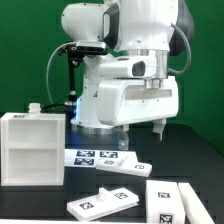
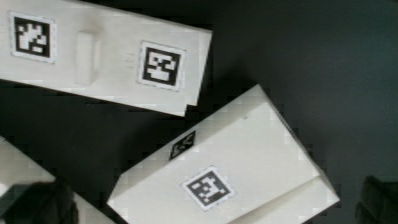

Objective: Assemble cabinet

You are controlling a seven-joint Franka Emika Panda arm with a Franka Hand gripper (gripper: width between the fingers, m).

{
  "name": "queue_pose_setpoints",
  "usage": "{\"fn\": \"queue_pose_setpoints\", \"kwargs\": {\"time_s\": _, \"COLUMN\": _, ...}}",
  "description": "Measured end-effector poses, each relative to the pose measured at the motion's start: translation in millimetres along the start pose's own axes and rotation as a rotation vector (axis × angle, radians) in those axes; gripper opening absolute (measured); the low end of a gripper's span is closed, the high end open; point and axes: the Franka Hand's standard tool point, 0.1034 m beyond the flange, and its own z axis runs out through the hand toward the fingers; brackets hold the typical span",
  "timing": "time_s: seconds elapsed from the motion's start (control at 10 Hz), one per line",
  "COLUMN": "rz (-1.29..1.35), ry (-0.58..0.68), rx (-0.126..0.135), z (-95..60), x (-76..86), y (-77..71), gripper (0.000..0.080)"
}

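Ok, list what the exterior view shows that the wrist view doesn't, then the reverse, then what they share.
Only the exterior view: the cabinet standing upright at the exterior view's left, the arm over the table, the marker board and a green wall.
Only the wrist view: a close look at two white pieces, one and another, set at different angles, each showing two tags. Which pieces of the exterior view they are, I cannot tell.
Both: white tagged panels lying on the black table.
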Motion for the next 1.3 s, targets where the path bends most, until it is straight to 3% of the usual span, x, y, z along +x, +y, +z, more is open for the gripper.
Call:
{"fn": "queue_pose_setpoints", "kwargs": {"time_s": 0.5, "rz": 0.003, "ry": 0.004, "rx": -0.003, "z": 1.6, "x": -2.4, "y": 2.5, "gripper": 0.0797}}
{"fn": "queue_pose_setpoints", "kwargs": {"time_s": 0.8, "rz": 0.063, "ry": -0.024, "rx": -0.011, "z": 13.9, "x": -26.4, "y": 50.3, "gripper": 0.0797}}
{"fn": "queue_pose_setpoints", "kwargs": {"time_s": 0.9, "rz": 0.083, "ry": -0.029, "rx": -0.010, "z": 20.4, "x": -29.4, "y": 57.3, "gripper": 0.0797}}
{"fn": "queue_pose_setpoints", "kwargs": {"time_s": 1.3, "rz": 0.083, "ry": -0.031, "rx": -0.006, "z": 21.7, "x": -28.7, "y": 55.8, "gripper": 0.0797}}
